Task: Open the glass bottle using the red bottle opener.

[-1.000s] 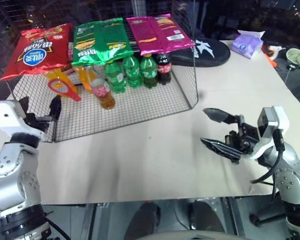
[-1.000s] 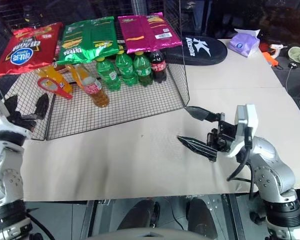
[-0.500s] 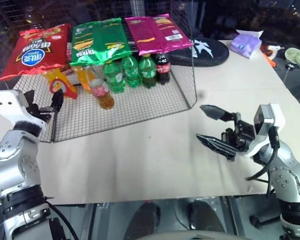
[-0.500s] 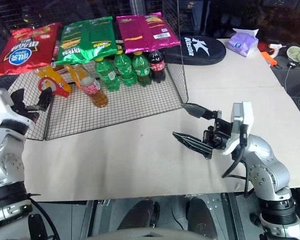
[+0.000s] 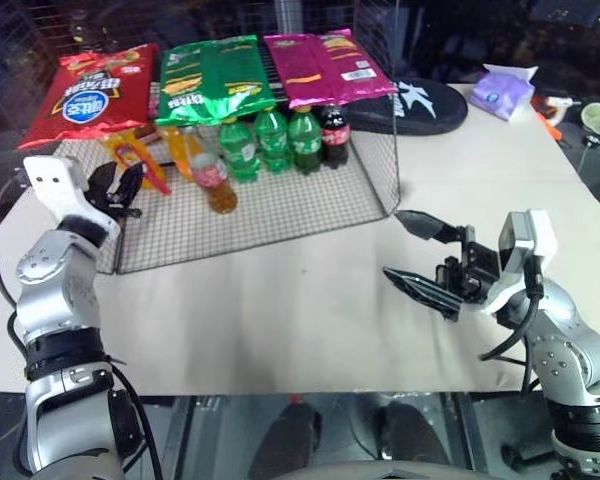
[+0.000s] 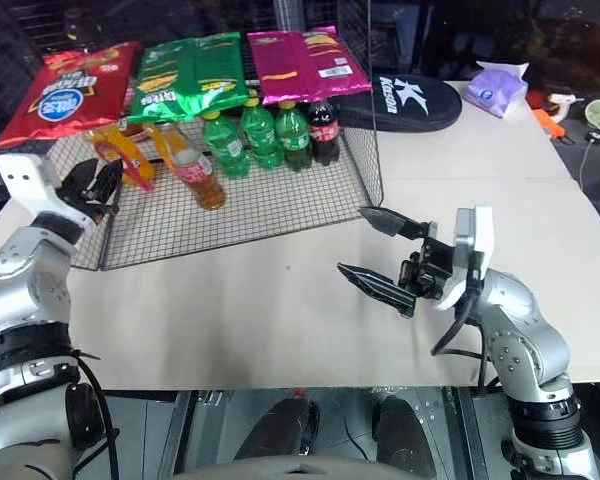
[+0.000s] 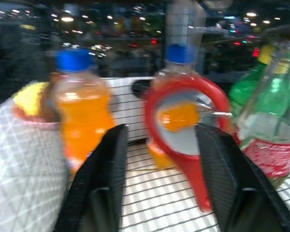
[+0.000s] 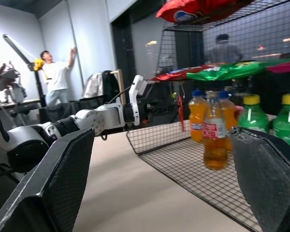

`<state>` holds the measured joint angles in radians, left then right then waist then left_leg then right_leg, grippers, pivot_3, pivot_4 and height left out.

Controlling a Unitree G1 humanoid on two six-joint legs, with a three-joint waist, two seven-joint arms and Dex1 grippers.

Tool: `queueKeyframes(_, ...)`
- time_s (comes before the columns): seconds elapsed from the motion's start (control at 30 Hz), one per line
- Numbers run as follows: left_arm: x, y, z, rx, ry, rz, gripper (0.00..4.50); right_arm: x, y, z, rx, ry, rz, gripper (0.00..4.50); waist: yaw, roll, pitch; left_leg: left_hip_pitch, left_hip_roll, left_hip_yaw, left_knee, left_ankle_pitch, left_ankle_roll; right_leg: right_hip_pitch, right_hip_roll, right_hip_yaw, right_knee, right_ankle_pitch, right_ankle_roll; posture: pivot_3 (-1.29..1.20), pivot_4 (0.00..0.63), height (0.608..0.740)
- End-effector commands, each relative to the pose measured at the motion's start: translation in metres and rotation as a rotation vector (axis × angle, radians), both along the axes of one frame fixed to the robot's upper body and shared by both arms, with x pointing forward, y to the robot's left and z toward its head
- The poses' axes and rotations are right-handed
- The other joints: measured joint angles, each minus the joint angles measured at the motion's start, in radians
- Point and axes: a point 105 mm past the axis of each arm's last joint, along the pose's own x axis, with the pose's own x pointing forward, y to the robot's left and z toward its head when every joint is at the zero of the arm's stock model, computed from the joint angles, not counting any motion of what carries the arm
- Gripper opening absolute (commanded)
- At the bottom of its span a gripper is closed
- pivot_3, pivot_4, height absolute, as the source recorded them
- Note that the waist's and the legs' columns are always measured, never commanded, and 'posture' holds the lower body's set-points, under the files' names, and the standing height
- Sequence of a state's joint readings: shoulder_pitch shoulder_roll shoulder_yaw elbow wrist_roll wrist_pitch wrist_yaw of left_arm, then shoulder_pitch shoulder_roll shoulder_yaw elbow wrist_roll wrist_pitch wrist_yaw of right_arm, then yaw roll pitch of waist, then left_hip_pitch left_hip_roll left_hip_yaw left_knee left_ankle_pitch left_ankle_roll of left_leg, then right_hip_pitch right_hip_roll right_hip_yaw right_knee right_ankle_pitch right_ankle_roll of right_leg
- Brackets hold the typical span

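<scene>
Left wrist view: the left gripper (image 7: 157, 159) has its two black fingers (image 7: 104, 179) parted, nothing between them, and it is aimed straight at the red bottle opener (image 7: 188, 140). The opener stands upright on the wire rack floor (image 7: 150, 193), ring head up, slim handle down; the pads sit just short of it, one to either side of the ring, not touching as far as can be seen. Behind the ring stands an orange soda bottle (image 7: 79, 111) with a blue cap, a second orange bottle stands left of the ring, and a green soda bottle (image 7: 258, 92) stands to the other side.

In the head views the left gripper (image 5: 115, 187) is at the rack's left front edge, close to the opener (image 5: 140, 165). The glass bottle (image 5: 213, 178) stands on the rack floor (image 5: 280, 205) near its middle, upright, amber drink in the lower part, pinkish label on its body. It is just right of the opener and in front of the row of green bottles (image 5: 270, 140) and a dark cola bottle (image 5: 333, 133). Three snack bags, red (image 5: 90, 95), green (image 5: 212, 78) and magenta (image 5: 325, 68), lie on the rack's upper shelf.

The right gripper (image 5: 412, 256) hangs over the beige table (image 5: 280, 310), well right of the rack and in front of its right corner, fingers spread wide and empty.
</scene>
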<state>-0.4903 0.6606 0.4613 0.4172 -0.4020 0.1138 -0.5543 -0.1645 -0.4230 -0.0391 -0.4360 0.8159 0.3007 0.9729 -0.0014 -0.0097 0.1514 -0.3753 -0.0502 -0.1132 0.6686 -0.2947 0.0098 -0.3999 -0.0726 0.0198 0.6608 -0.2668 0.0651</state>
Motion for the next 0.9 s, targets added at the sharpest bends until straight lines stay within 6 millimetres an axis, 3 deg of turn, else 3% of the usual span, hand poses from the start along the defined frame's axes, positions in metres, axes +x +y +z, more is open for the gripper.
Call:
queueKeyframes(0.03, -0.008, -0.004, 0.016, 0.024, -0.081, -0.027, 2.41, -0.003, -0.003, 0.006, 0.006, -0.042, -0.018, 4.50, -0.013, -0.001, -0.001, -0.006, 0.000, 0.000, 0.001, 0.000, 0.000, -0.006, 0.000, 0.000, 0.000, 0.000, 0.000, 0.00, 0.150, 0.740)
queueKeyframes(0.3, -0.013, -0.009, 0.011, 0.016, -0.085, -0.033, 2.41, -0.002, -0.002, 0.005, -0.001, -0.040, -0.021, 4.50, -0.014, -0.001, 0.000, -0.011, 0.000, 0.001, 0.001, 0.000, 0.000, -0.012, 0.000, 0.001, 0.001, 0.000, 0.000, 0.00, 0.150, 0.740)
queueKeyframes(0.9, -0.025, 0.003, 0.009, -0.007, -0.128, 0.053, 2.41, -0.002, -0.004, -0.007, -0.037, -0.027, -0.033, 4.50, -0.011, -0.001, 0.000, -0.010, 0.000, 0.002, 0.001, 0.000, 0.000, -0.012, 0.000, 0.002, 0.002, 0.000, 0.000, 0.00, 0.150, 0.740)
